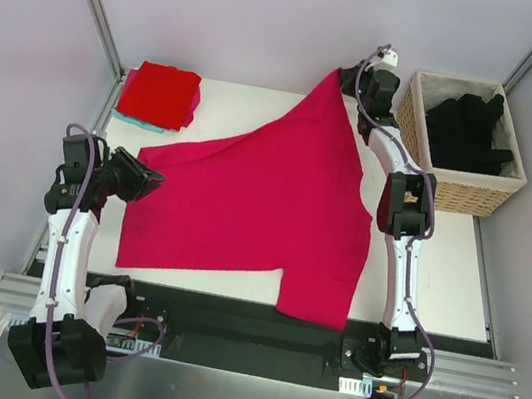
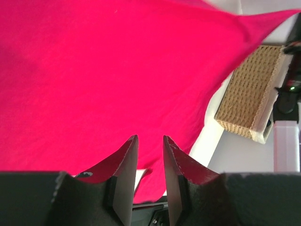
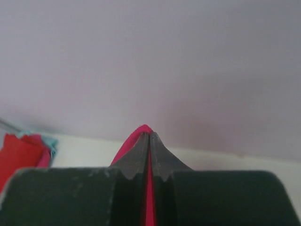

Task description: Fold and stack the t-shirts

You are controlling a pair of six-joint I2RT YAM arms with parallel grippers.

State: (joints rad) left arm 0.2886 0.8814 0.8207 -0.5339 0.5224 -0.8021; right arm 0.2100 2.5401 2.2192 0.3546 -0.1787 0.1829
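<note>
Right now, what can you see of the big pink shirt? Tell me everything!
The pink shirt is soft, plain magenta cloth, unfolded. Most lies spread on the white table, one corner hanging over the near edge. The right hand is shut on its far corner, holding it up in a point. The left hand sits mostly shut at its left edge.

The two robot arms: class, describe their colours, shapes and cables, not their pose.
The left arm and right arm have white tube-like links joined by chunky black joints. A thin purple cable loops along each. The left end effector and right end effector each have two dark grey wedge-shaped fingers with small notched edges.
</note>
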